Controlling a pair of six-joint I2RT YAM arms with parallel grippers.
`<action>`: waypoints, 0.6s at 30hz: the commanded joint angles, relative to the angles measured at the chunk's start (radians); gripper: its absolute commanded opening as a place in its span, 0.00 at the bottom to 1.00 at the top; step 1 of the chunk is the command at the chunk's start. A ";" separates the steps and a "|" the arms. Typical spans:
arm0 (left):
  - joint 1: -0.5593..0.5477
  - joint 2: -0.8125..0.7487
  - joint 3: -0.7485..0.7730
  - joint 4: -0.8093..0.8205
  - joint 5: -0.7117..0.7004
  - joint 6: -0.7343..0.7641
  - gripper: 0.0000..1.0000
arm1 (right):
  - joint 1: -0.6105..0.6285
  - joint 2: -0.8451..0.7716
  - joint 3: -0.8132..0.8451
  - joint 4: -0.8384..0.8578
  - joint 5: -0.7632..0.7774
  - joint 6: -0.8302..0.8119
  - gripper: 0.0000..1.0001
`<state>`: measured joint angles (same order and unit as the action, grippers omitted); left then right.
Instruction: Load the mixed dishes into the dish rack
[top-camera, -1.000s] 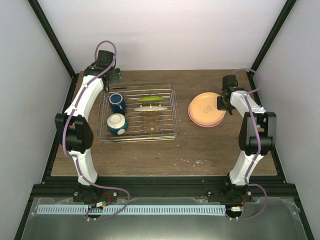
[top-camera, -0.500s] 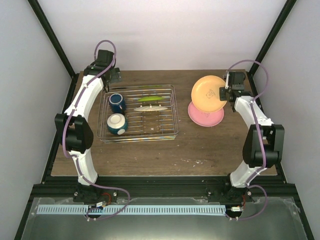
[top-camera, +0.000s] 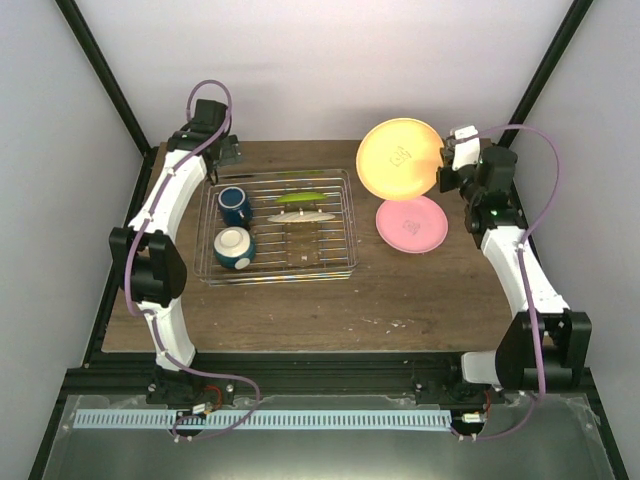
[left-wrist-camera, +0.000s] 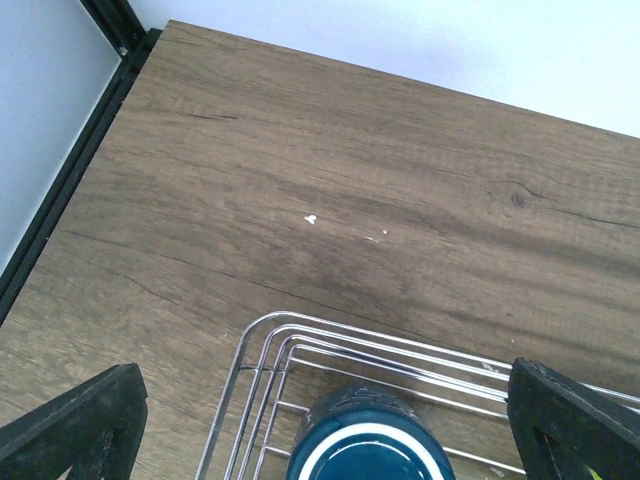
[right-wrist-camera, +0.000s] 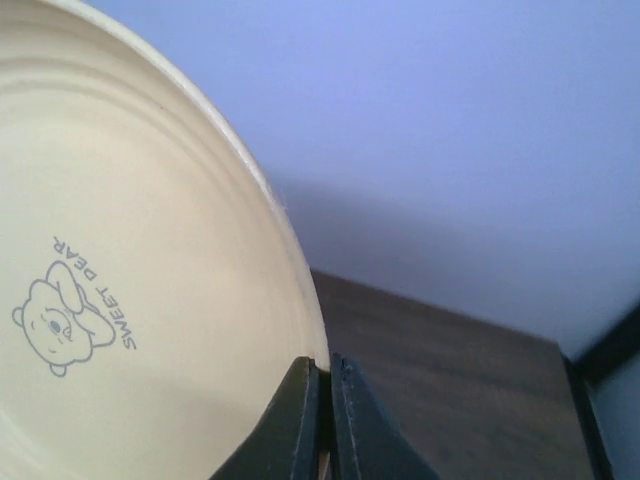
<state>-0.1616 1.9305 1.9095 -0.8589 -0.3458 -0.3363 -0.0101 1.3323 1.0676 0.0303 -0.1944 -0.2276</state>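
Note:
My right gripper is shut on the right rim of a yellow-orange plate with a bear print and holds it tilted up, high above the table's back. In the right wrist view the plate looks cream, its rim pinched between the fingers. The salmon-pink plate lies flat on the table below. The silver dish rack holds the dark blue mug, the teal bowl, the lime-green plate and a cream plate on edge. My left gripper is open and empty behind the rack's back-left corner, over the mug.
The black frame posts rise at the table's back corners. The wood table runs in front of the rack and the pink plate. The white wall stands close behind the held plate.
My right gripper has lifted the yellow-orange plate off the pink plate, raised it and carried it back and to the left, tilting it upright. The left arm has not moved.

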 joint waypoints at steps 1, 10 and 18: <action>0.001 -0.065 -0.018 0.020 -0.027 -0.007 1.00 | 0.018 -0.051 0.033 0.061 -0.252 0.003 0.01; 0.001 -0.134 -0.058 0.052 -0.024 -0.005 1.00 | 0.189 -0.043 0.089 -0.045 -0.340 -0.053 0.01; 0.001 -0.189 -0.151 0.064 -0.031 -0.012 1.00 | 0.312 -0.019 0.086 -0.098 -0.313 -0.096 0.01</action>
<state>-0.1616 1.7813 1.7893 -0.8089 -0.3626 -0.3393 0.2554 1.3003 1.1061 -0.0448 -0.5041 -0.2974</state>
